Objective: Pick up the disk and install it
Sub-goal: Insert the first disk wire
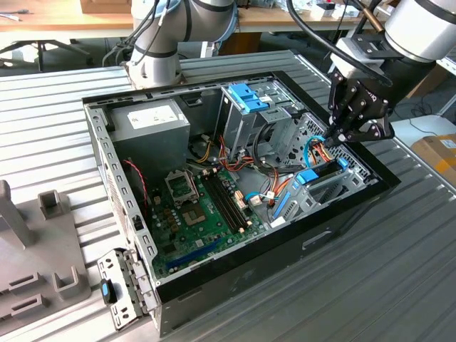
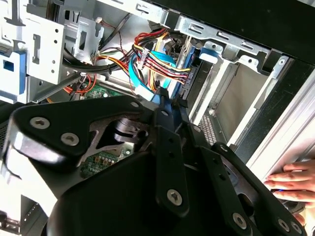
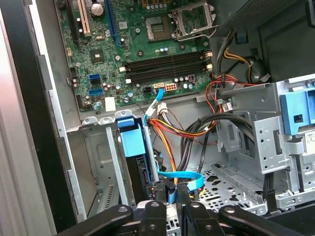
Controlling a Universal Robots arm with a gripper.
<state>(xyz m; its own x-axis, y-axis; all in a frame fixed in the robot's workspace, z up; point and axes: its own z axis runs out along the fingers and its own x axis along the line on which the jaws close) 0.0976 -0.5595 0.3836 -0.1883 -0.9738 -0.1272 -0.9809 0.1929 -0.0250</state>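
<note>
An open black desktop computer case (image 1: 342, 221) is seen lying on its side on a ribbed grey metal table (image 1: 399, 285). Inside it, a green motherboard (image 1: 203, 206) is seen, with a grey power-supply box bearing a white label (image 1: 151, 121) at the far corner and a tall metal drive cage with blue plastic tabs (image 1: 253, 100) beside it.

The black multi-link gripper (image 1: 340, 135) is positioned over the bay at the exterior view's right end of the case. In both wrist views its fingers (image 3: 170, 196) are seen drawn close together, pinching the top edge of something thin and blue, next to a flat light-blue ribbon cable (image 3: 179, 177). What exactly is clamped cannot be told with certainty.

The disk (image 3: 140, 164), a flat dark drive framed by a light-blue plastic bracket, is seen standing on edge inside the grey metal bay (image 3: 98, 147), directly below the gripper. The bracket's blue upper end (image 1: 308, 176) is visible in the exterior view, just beside the gripper's tips. A bundle of red, orange and yellow wires (image 2: 157, 59) runs past the bay, close to the fingers.

A metal side bracket with a blue latch (image 1: 117, 288) is swung open outward at the near corner of the case. A person's hand (image 2: 294, 179) rests near the case edge in the second wrist view.
</note>
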